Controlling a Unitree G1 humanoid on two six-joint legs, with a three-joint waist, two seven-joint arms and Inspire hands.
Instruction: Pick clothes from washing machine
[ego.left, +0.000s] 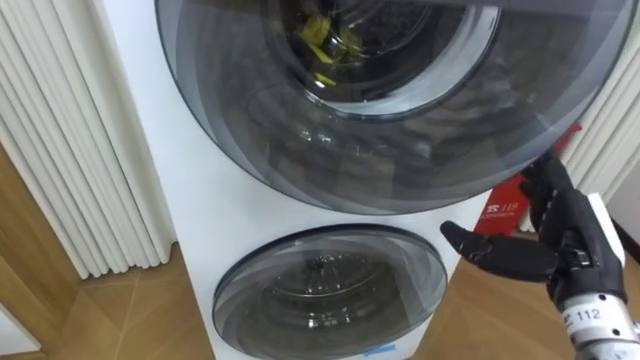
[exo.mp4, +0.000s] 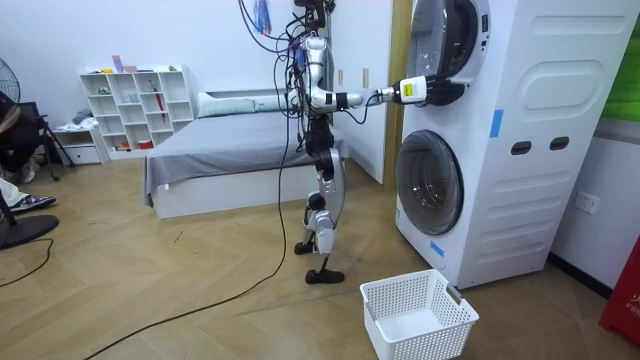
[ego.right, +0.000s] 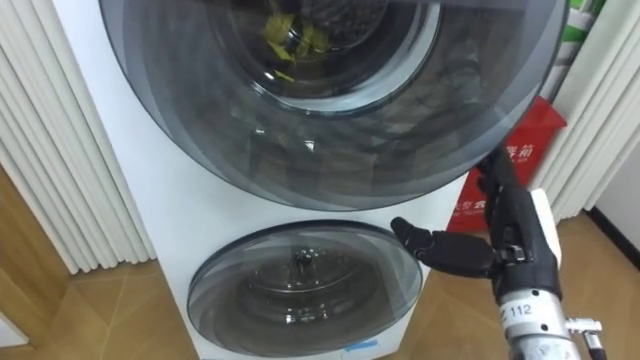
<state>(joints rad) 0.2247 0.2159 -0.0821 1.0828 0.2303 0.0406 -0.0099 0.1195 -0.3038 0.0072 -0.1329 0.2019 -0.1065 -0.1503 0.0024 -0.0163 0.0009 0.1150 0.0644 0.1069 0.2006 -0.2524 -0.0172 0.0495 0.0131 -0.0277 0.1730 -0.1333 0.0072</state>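
The upper drum's round dark glass door (ego.left: 400, 150) fills the top of the eye views. Behind the glass lies a yellow cloth (ego.left: 325, 40), also seen as a yellow cloth (ego.right: 290, 40) in the other eye. My right hand (ego.left: 565, 240) is raised at the door's lower right rim. Its fingers (ego.left: 548, 185) point forward against the rim and the thumb sticks out to the left, with nothing held. In the room view I stand upright in front of the stacked white machines (exo.mp4: 540, 140), my right hand (exo.mp4: 440, 92) stretched out to the upper door.
The lower drum's door (ego.left: 330, 290) is shut below. A white laundry basket (exo.mp4: 418, 315) stands on the wooden floor in front of the machines. A red object (ego.left: 500, 215) sits to their right, white pleated curtains (ego.left: 70, 150) hang to their left, and a bed (exo.mp4: 220, 150) stands behind me.
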